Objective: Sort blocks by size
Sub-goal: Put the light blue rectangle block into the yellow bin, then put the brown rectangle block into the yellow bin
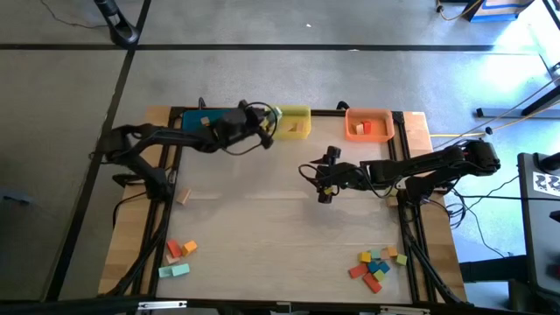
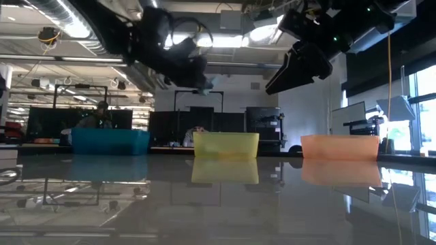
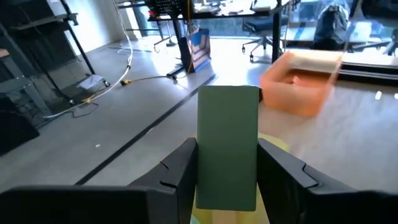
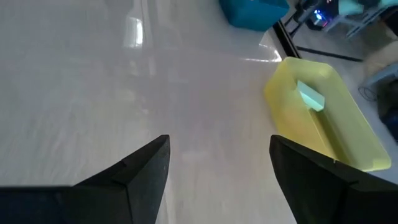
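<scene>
My left gripper (image 1: 273, 115) is over the near-left rim of the yellow bin (image 1: 293, 122) at the table's far edge, shut on a green block (image 3: 227, 149). The bin's yellow shows just under the block in the left wrist view (image 3: 277, 144). My right gripper (image 1: 319, 185) hangs open and empty over the bare middle of the table; its fingers stand wide apart in the right wrist view (image 4: 217, 168). A teal block (image 4: 310, 94) lies in the yellow bin (image 4: 323, 118). Loose blocks lie in clusters at the front left (image 1: 179, 254) and front right (image 1: 376, 264). My left gripper pinches the green block between its two fingers, one on each long side (image 3: 200, 168). The block's long axis runs along the fingers and its end sticks out past their tips. It is lifted clear, above the yellow bin.
A blue bin (image 1: 197, 118) stands left of the yellow one and an orange bin (image 1: 367, 124) with blocks in it stands right of it. A tan block (image 1: 183, 197) lies near the left edge, another (image 1: 391, 201) by the right arm.
</scene>
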